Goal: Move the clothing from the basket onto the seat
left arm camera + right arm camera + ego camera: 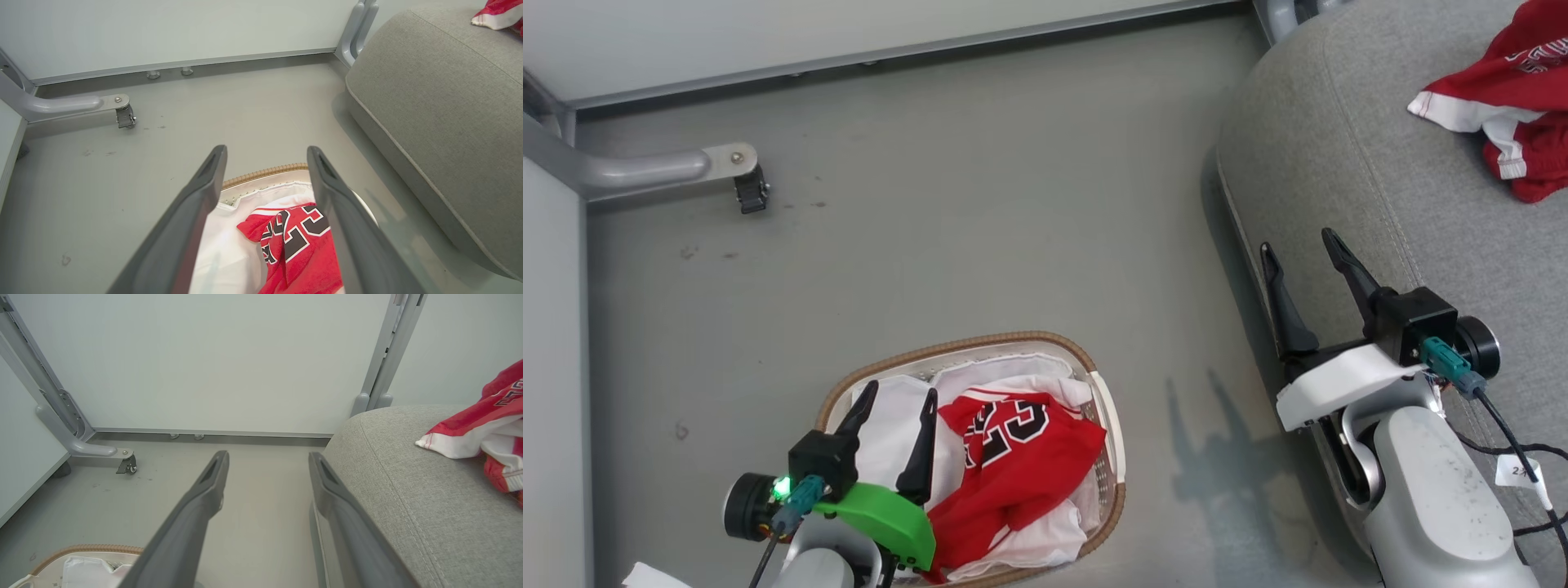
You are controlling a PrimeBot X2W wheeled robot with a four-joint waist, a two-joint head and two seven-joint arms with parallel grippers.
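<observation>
L gripper [899, 389] fingers spread, empty, above left part of basket [980, 341]. Basket sits on floor [972, 204], near left. Red jersey [1021, 465] w/ blk-wht number lies in basket on white sheet [886, 433]. R gripper [1297, 241] fingers spread, empty, at sofa [1339, 163] left edge. 2nd jersey [1511, 90] lies on sofa, far right, well apart from R gripper.

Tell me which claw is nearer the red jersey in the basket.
Left. The left claw hangs open over the basket, just beside the jersey; the right claw is open, away over the sofa edge.
</observation>
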